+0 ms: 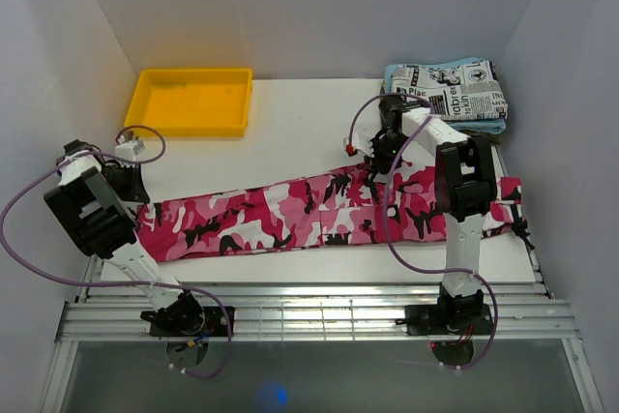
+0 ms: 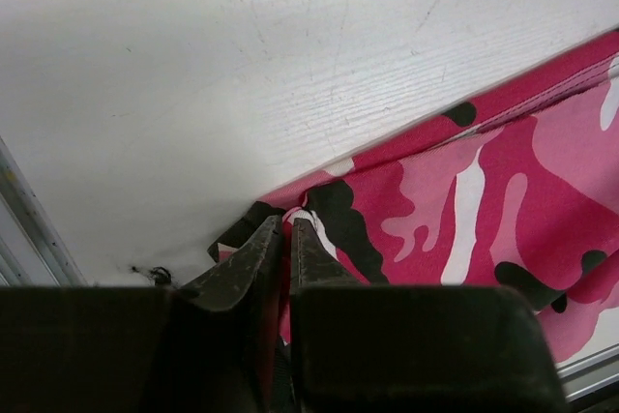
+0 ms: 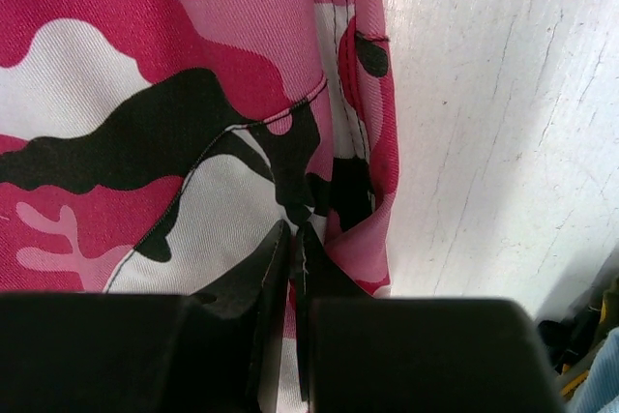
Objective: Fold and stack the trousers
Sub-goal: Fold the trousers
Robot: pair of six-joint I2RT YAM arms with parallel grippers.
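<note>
The trousers, in pink, magenta, white and black camouflage, lie stretched flat across the table from left to right. My left gripper is at their left end. In the left wrist view its jaws stand almost together, with the corner of the trousers pinched between them. My right gripper is at the far edge of the wider right part. In the right wrist view it is shut on a raised fold of the trousers beside the seam, next to bare table.
A yellow tray sits at the back left. At the back right, a folded newspaper-print garment rests on a light blue cloth. Metal rails run along the near table edge. White walls close in on both sides.
</note>
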